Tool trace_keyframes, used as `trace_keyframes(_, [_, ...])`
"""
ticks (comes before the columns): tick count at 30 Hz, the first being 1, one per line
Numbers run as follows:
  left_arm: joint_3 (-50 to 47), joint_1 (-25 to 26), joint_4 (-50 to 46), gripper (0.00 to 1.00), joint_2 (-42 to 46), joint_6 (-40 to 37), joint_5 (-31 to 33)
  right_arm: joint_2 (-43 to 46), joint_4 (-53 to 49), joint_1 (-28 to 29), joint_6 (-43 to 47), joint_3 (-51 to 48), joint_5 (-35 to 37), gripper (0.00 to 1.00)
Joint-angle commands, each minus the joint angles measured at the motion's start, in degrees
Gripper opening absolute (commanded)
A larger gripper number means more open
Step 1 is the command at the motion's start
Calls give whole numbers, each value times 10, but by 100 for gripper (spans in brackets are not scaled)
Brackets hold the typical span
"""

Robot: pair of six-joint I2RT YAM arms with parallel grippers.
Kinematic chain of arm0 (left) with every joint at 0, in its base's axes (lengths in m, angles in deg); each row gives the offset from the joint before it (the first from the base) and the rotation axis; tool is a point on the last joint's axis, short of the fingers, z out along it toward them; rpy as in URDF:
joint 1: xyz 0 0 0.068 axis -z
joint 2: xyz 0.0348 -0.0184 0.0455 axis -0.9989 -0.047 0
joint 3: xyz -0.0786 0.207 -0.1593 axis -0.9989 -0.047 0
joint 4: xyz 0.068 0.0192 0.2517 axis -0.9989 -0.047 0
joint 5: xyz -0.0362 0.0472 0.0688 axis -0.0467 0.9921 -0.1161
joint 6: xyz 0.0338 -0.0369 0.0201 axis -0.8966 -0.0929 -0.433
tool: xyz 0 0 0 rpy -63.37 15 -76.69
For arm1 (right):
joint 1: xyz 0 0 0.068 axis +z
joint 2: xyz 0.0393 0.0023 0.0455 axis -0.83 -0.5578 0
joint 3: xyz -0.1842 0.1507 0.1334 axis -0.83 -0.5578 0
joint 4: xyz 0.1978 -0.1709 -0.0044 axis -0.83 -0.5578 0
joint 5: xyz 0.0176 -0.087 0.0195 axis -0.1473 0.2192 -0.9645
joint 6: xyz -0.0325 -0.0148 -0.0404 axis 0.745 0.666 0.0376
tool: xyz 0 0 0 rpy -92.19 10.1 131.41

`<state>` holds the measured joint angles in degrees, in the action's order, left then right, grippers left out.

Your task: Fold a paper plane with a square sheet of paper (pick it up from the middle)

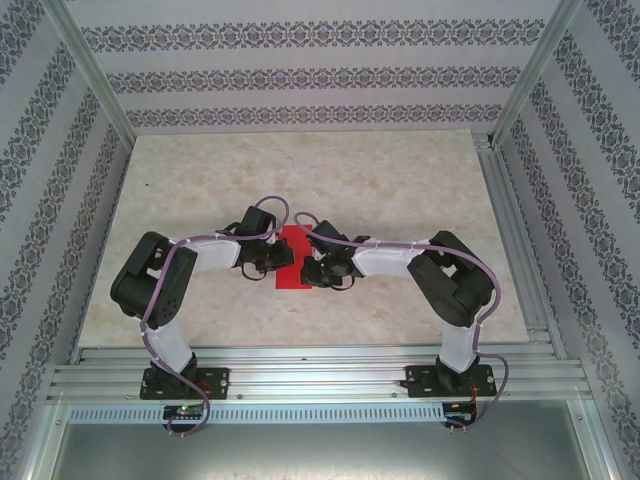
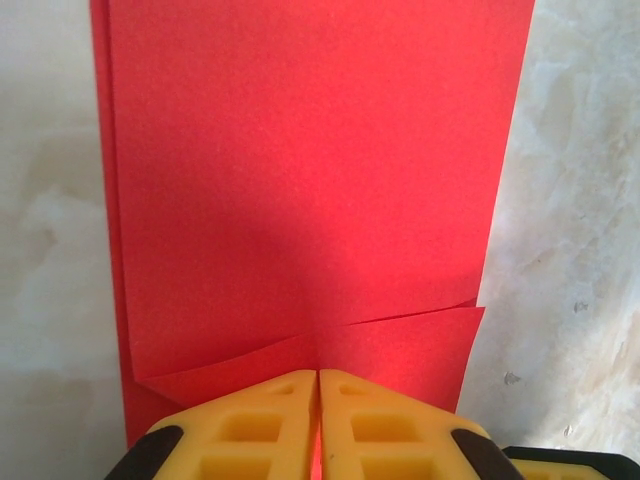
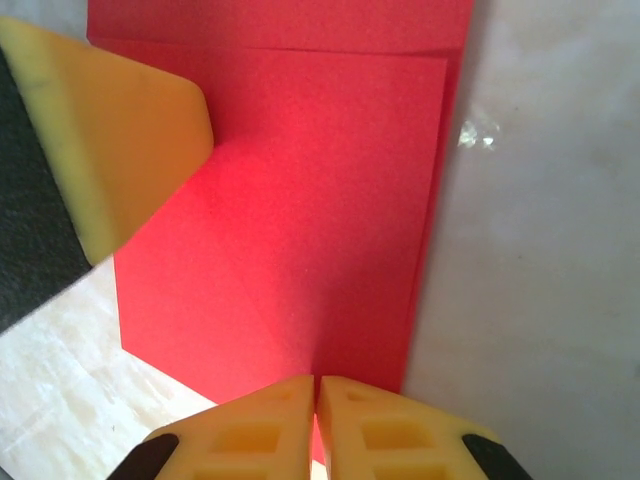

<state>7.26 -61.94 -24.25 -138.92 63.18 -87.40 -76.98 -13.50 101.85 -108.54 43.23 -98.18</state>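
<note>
The square sheet of paper [image 1: 293,238] is bright red and lies flat on the table's middle, folded into a narrow upright strip with layered flaps. In the left wrist view the sheet [image 2: 310,170] shows a slanted flap edge near my fingers. My left gripper [image 1: 277,262] [image 2: 318,373] is slightly open, its tips resting on the sheet's left side. My right gripper [image 1: 312,270] [image 3: 317,378] is slightly open too, tips down on the sheet [image 3: 320,200] near its lower edge. The left gripper's yellow finger [image 3: 130,140] rests on the left side of the paper. The paper plane is still unfinished.
The marbled table top [image 1: 350,180] stretches around the paper. Patterned walls and aluminium posts [image 1: 95,70] enclose it on three sides. Metal rails [image 1: 320,375] run along the near edge by the arm bases.
</note>
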Motion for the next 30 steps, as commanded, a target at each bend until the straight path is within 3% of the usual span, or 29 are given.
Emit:
trace_keyframes(1, [1, -38, -10, 12, -9, -37, 58, -18, -59, 1, 0, -40, 36, 12])
trace_keyframes(12, [19, -96, -17, 13, -4, -50, 54, 6, -39, 11, -6, -25, 34, 13])
trace_keyframes(18, [21, -97, -54, 19, 61, -57, 58, 65, -20, 14, 16, 49, 58, 25])
trace_keyframes(22, [-10, -96, -59, 31, 104, -53, 42, 82, -27, 10, 40, 70, 93, 34])
trace_keyframes(30, [-48, -92, -42, 51, 139, -41, -30, 24, -54, -2, 64, 112, 98, 35])
